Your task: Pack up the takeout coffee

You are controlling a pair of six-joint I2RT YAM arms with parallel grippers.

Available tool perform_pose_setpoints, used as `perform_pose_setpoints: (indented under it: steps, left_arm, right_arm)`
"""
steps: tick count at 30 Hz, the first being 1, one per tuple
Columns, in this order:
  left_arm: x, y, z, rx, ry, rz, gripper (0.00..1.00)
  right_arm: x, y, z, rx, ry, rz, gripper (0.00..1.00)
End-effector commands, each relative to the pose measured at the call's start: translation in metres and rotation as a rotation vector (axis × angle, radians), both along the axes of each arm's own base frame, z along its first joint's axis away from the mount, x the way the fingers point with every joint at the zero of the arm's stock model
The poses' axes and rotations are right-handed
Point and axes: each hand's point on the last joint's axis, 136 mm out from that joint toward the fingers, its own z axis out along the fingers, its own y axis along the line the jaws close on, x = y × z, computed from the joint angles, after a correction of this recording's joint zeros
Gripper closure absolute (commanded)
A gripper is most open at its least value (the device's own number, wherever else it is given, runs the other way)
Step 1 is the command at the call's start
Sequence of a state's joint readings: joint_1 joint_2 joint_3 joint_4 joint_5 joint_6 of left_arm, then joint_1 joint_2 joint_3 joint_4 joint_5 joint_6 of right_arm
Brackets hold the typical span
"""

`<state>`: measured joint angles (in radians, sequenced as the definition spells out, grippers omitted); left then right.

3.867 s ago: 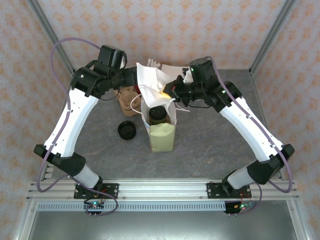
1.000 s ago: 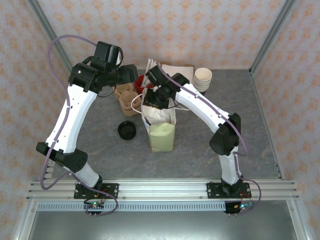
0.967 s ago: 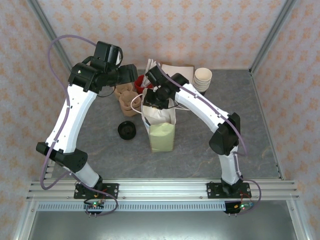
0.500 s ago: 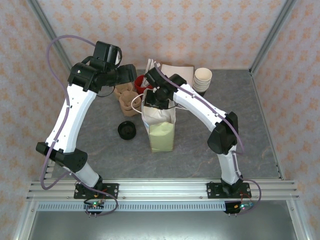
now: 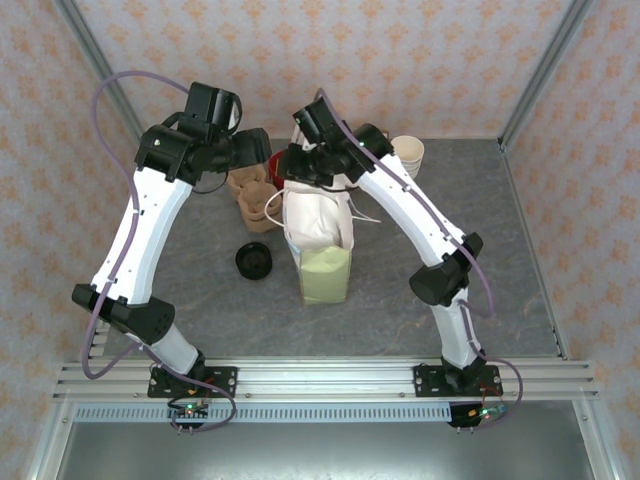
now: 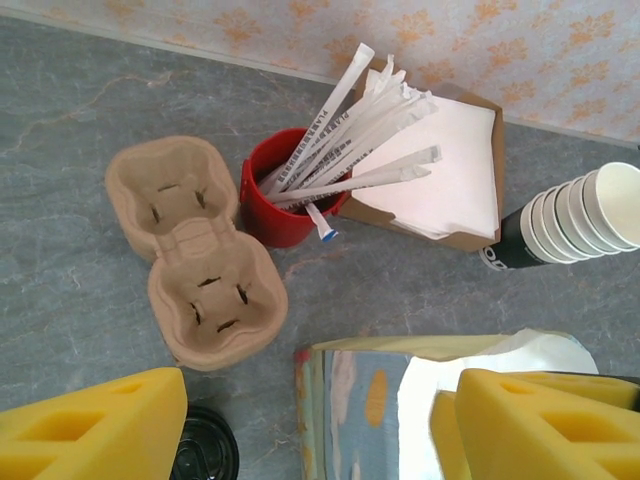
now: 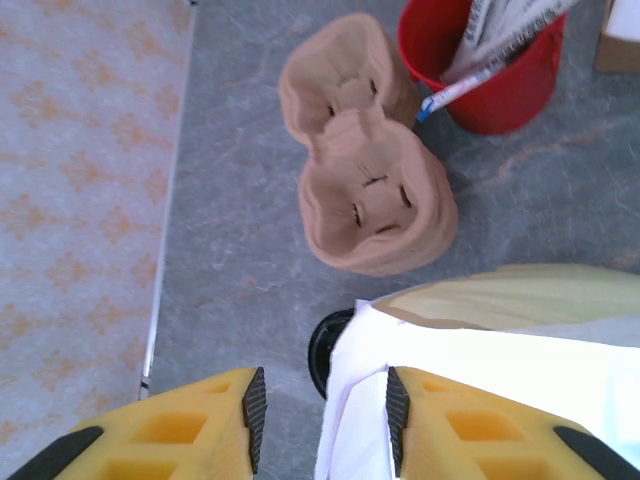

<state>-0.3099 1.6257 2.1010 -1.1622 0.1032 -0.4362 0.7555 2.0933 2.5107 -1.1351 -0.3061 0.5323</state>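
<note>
Seen from the overhead camera, a tall paper bag (image 5: 325, 272) is standing upright in the middle of the grey table (image 5: 399, 307). Its yellow-green front is facing the arms and its white upper edges are bunching over the mouth. That white paper is covering the opening, so whether the takeout coffee is sitting inside cannot be told. The right gripper (image 5: 298, 168) is hovering at the bag's far left corner. The left gripper (image 5: 262, 152) is hanging just beside it, near a red cup (image 5: 274, 163). A loose black lid (image 5: 253, 261) is lying left of the bag, and a stack of cream cups (image 5: 405, 152) is standing at the back.

Seen from the left wrist camera, the left gripper (image 6: 320, 420) is spreading its yellow fingers (image 6: 100, 420) wide and gripping nothing, with the bag's top below. Beyond it, a brown pulp cup carrier (image 6: 195, 265) is lying beside the red cup, which is holding paper-wrapped straws (image 6: 350, 150). A cardboard box of white napkins (image 6: 455, 165) is sitting just to the right.

Seen from the right wrist camera, the right gripper (image 7: 325, 420) is holding its jaws partway apart. The bag's white edge is passing between them. Bare table is showing beside the left finger, so nothing is being clamped.
</note>
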Motion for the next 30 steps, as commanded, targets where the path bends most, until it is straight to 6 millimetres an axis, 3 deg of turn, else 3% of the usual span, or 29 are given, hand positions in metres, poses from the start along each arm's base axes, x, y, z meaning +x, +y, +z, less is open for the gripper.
perform_pose_setpoints:
  steps: [1,6,10,15,16,20,24,25,30]
  left_arm:
    - [0.0,0.017,0.026,0.009,-0.078,0.048,0.27]
    - [0.004,0.043,0.051,0.094,-0.2,0.127,0.21]
    - [0.0,0.078,0.065,0.231,-0.303,0.253,0.05]
    - [-0.008,0.114,0.063,0.349,-0.379,0.372,0.0]
    - [-0.01,0.123,0.057,0.365,-0.381,0.404,0.0]
    - [-0.023,0.159,0.031,0.392,-0.395,0.556,0.0]
    - [-0.03,0.169,-0.002,0.422,-0.477,0.551,0.0]
    - [-0.032,0.171,-0.013,0.453,-0.492,0.552,0.0]
    - [-0.053,0.2,-0.074,0.498,-0.412,0.653,0.0]
  right_arm:
    - [-0.006,-0.026,0.038,0.008,-0.077,-0.014,0.6]
    - [0.003,-0.083,0.075,-0.017,-0.196,-0.123,0.59]
    - [0.009,-0.145,0.092,-0.11,-0.306,-0.241,0.53]
    - [0.009,-0.218,0.099,-0.231,-0.411,-0.399,0.45]
    - [0.008,-0.233,0.097,-0.276,-0.439,-0.434,0.4]
    - [0.002,-0.279,0.081,-0.37,-0.528,-0.546,0.26]
    - [-0.011,-0.325,0.053,-0.479,-0.598,-0.705,0.04]
    - [-0.013,-0.336,0.035,-0.536,-0.601,-0.738,0.0]
    - [-0.026,-0.368,-0.042,-0.662,-0.556,-0.778,0.01]
